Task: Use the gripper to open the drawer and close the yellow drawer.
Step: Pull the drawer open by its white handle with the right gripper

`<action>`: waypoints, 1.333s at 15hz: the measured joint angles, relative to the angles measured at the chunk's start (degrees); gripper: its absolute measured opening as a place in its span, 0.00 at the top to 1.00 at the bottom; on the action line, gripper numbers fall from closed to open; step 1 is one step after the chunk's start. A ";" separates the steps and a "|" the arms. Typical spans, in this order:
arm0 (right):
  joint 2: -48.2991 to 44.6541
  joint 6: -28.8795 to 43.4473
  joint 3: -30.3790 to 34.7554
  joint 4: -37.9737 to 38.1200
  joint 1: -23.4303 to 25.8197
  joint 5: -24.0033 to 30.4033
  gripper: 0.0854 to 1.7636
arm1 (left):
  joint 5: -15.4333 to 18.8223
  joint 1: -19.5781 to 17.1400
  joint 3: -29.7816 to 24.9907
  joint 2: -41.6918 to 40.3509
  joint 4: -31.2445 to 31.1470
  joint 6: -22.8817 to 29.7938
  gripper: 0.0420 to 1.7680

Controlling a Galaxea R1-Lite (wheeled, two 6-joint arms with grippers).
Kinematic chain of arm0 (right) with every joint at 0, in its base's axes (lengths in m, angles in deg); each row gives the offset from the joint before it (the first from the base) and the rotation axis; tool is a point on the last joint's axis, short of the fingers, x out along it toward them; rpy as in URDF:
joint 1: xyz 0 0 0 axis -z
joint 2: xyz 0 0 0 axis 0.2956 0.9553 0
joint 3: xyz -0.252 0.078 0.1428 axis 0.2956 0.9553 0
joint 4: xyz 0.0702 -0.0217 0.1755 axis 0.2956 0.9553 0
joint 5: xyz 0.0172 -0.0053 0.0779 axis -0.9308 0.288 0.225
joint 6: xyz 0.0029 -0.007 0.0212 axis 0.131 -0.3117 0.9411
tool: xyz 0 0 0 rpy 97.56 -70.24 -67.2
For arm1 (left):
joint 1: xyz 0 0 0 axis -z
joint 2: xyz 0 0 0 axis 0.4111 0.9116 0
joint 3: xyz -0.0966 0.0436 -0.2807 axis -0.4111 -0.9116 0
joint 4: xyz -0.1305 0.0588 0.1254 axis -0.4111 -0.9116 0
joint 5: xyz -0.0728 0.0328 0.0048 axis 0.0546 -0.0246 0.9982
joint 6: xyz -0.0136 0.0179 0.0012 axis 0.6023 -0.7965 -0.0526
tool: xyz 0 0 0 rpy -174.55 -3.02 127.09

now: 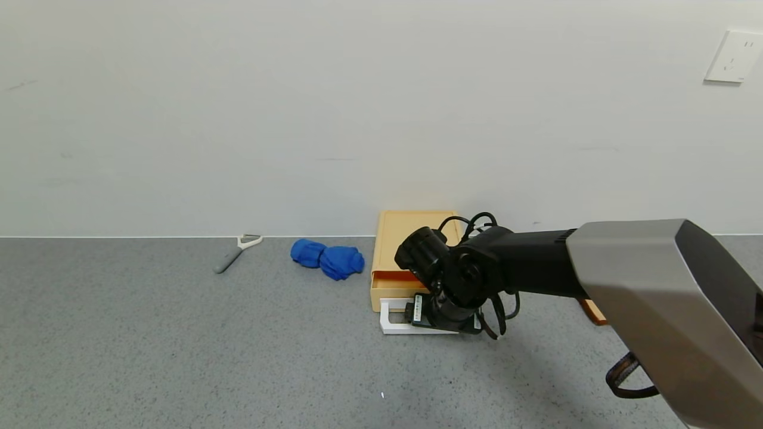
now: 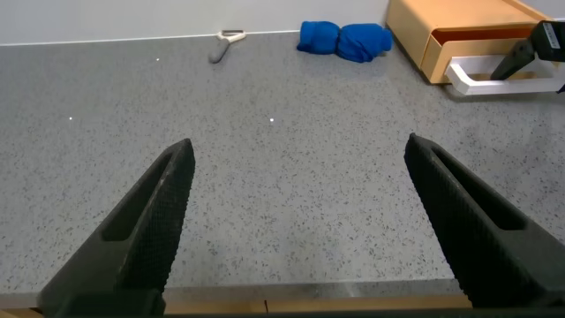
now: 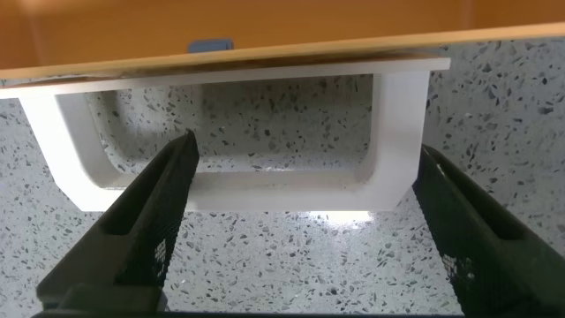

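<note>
Drawer [image 1: 393,285] slightly pulled out, right end effector [image 3: 300,230] spread wide at white handle [image 3: 238,190], left end effector [image 2: 300,221] released

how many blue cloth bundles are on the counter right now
2. Both crumpled blue cloth bundles lie touching near the wall, left of the yellow drawer box: one farther left, one nearer the box. None seem hidden.

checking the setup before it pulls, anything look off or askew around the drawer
Nothing stands out. The drawer sits square in its yellow box, only slightly open, its white handle intact. The right pincer is open, one finger inside the handle's loop, the other past its right end. The blue cloth and peeler lie apart to the left.
</note>
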 joint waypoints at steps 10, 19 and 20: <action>0.44 -0.01 -0.11 0.04 -0.17 -0.13 0.03 | 0.00 0.00 0.00 -0.01 0.00 0.02 0.03; -3.28 0.02 8.05 0.59 -1.61 2.28 0.03 | -0.02 0.00 0.00 0.00 0.00 0.00 0.03; -3.91 0.05 9.31 0.28 -1.88 2.10 0.03 | 0.00 0.00 0.00 -0.01 0.00 0.00 0.03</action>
